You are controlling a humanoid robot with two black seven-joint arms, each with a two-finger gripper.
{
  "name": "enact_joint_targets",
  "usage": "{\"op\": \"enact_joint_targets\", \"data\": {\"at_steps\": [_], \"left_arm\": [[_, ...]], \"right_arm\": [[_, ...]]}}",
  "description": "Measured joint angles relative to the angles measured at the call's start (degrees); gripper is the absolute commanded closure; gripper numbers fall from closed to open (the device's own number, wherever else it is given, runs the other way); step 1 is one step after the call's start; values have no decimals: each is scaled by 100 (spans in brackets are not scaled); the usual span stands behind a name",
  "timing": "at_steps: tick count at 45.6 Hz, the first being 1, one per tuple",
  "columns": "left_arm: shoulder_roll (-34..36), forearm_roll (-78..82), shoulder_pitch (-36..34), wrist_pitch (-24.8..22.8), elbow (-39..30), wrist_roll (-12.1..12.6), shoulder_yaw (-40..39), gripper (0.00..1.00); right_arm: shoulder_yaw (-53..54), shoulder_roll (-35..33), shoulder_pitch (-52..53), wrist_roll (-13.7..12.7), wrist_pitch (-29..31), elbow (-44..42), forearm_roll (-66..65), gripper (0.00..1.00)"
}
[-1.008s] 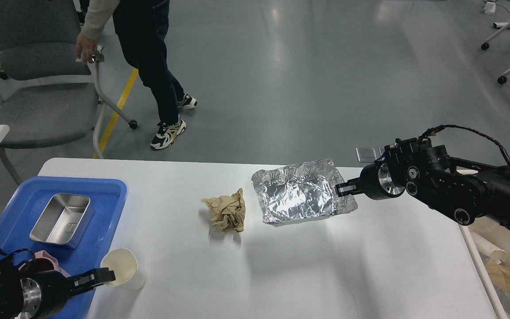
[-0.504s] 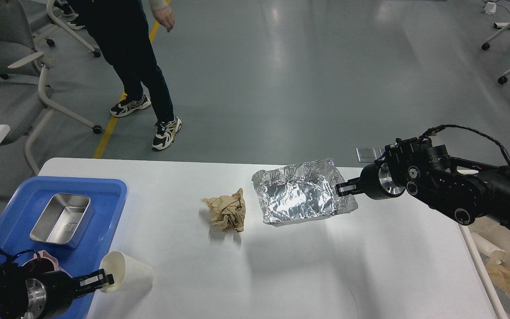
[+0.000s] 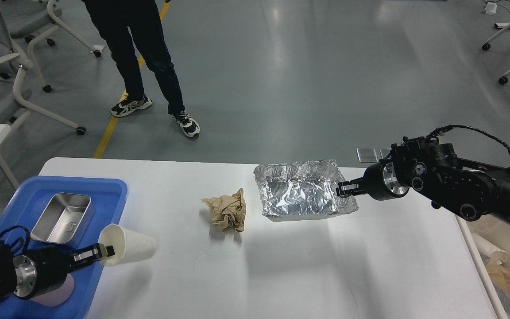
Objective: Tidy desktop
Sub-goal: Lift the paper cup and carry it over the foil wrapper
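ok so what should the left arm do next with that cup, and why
Probably lift the paper cup higher and carry it back and right, away from the blue tray. The left gripper is pinching its rim, the cup is tipped sideways above the desktop, and the tray already holds a steel container.

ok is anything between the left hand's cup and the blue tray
Nothing visible. The left hand grips the rim of the tipped paper cup right at the blue tray's edge. The steel container sits in the tray, farther back.
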Motion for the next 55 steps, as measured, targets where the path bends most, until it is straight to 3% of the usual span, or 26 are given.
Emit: {"op": "enact_joint_targets", "data": {"at_steps": [11, 30, 36, 47, 55], "left_arm": [[416, -415, -270, -239, -376, -12, -618, 100], [746, -1188, -1979, -628, -388, 49, -581, 100], [575, -1195, -2296, -725, -375, 62, -451, 100], [-117, -1195, -3136, -732, -110, 63, 543, 100], [-545, -1233, -3319, -712, 142, 41, 800, 100]], "right_arm": [[-23, 74, -6, 0, 1, 2, 0, 100], [-450, 512, 119, -25, 1, 51, 167, 100], [-454, 630, 255, -26, 6, 41, 168, 100], [-457, 680, 564, -26, 43, 55, 277, 100], [-465, 755, 727, -25, 78, 50, 289, 100]]}}
